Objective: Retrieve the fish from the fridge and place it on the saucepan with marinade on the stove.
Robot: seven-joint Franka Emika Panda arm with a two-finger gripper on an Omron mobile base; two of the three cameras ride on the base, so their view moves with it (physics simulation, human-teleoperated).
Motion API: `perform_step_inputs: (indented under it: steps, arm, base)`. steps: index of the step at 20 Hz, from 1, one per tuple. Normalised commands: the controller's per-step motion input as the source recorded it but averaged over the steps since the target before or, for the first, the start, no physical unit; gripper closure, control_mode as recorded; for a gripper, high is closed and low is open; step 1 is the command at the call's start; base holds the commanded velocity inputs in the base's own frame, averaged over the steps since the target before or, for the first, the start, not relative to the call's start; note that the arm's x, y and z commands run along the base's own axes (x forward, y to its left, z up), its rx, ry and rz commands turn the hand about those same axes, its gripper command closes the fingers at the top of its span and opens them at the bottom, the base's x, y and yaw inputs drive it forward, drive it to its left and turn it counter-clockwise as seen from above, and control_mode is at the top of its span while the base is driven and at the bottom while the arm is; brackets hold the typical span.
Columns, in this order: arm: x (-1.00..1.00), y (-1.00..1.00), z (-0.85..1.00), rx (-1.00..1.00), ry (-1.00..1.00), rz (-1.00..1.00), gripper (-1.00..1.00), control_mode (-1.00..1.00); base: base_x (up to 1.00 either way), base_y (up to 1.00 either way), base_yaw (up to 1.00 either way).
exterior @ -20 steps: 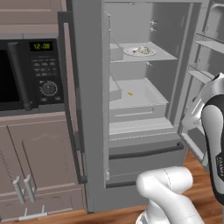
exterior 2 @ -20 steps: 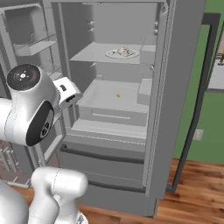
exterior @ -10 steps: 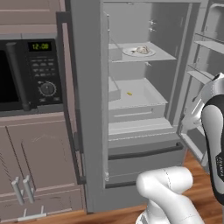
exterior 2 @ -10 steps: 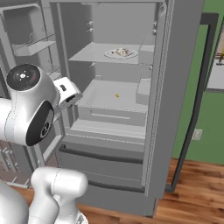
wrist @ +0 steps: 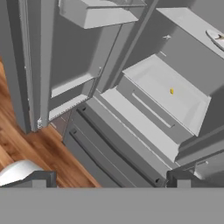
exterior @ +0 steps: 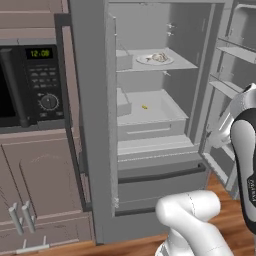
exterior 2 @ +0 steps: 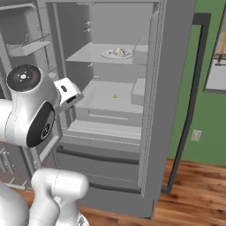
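Base has shifted a bit vs half a sec ago; arm's holding its pose by the open fridge (exterior: pixel 95 125). Matte grey box, flat pale shelves inside, 2 bottom drawers. 1 fish (exterior: pixel 159 57), pale lumpy blob, is sitting on 1 round white plate (exterior: pixel 145 60) on the upper shelf. 1 yellow speck (wrist: pixel 172 91) is lying in the tray below. Fingers (wrist: pixel 183 179) are gaping wide, holding & touching nothing.

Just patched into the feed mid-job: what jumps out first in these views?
The fridge stands open, its pale shelves nearly bare. On the upper shelf a white plate carries the fish, and a tiny yellow speck lies in the tray below. To the left of the fridge, a black microwave sits above wooden cabinets.
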Motion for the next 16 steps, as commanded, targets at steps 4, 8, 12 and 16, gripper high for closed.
perform_step_inputs:
  steps: [4,8,12,16]
  arm:
    - [0.0,0.0,0.0,0.0,0.0,0.0,-1.0,1.0]
    - [0.0,0.0,0.0,0.0,0.0,0.0,-1.0,1.0]
    - [0.0,0.0,0.0,0.0,0.0,0.0,-1.0,1.0]
    - [0.0,0.0,0.0,0.0,0.0,0.0,-1.0,1.0]
  base:
    - [0.09,0.0,0.0]
    - [0.31,0.03,0.0]
    - [0.48,0.03,0.0]
    - [0.65,0.0,-0.01]
